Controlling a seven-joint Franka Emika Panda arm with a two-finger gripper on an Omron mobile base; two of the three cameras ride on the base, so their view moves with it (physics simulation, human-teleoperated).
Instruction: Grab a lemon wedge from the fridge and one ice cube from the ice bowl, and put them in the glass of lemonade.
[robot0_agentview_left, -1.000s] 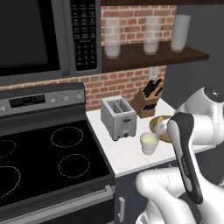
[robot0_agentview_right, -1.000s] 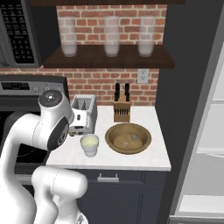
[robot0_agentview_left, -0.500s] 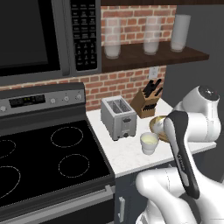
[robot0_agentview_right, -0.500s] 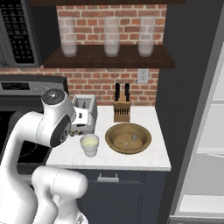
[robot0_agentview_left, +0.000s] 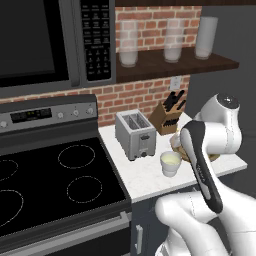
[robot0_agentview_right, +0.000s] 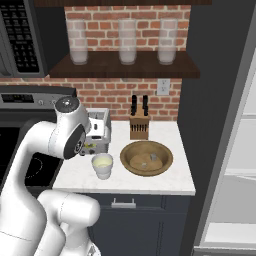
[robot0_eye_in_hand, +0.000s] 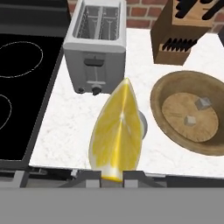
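End effector (robot0_eye_in_hand: 112, 178) pinching the lemon wedge (robot0_eye_in_hand: 116, 131), fingers nearly pressed together on its lower end; in the hand view the wedge stands upright, cut faces toward the camera, blocking most of the glass of lemonade (robot0_eye_in_hand: 142, 123) behind it. White marble tabletop (robot0_eye_in_hand: 65, 127) underneath. Glass of lemonade (robot0_agentview_right: 102, 165) sits on the tabletop near the front edge, pale yellow liquid inside, just beside the ice bowl (robot0_agentview_right: 147, 158) on its left. Ice bowl is brown wood, wide and shallow, with two small ice cubes (robot0_eye_in_hand: 196, 111) on its flat bottom, apart from each other. Silver two-slot toaster (robot0_agentview_left: 134, 133) behind the glass toward the stove (robot0_agentview_left: 55, 175); black cooktop with ring outlines. Wooden knife block (robot0_agentview_right: 139, 125) with dark handles against the brick wall, behind the bowl. In the left base view the arm covers most of the bowl, glass (robot0_agentview_left: 170, 163) visible just left of the forearm. Three tall frosted glasses (robot0_agentview_right: 127, 34) on the dark shelf above. Microwave (robot0_agentview_left: 45, 42) over the stove. Fridge (robot0_agentview_right: 227, 150) at right of the right base view, pale shelved interior visible.
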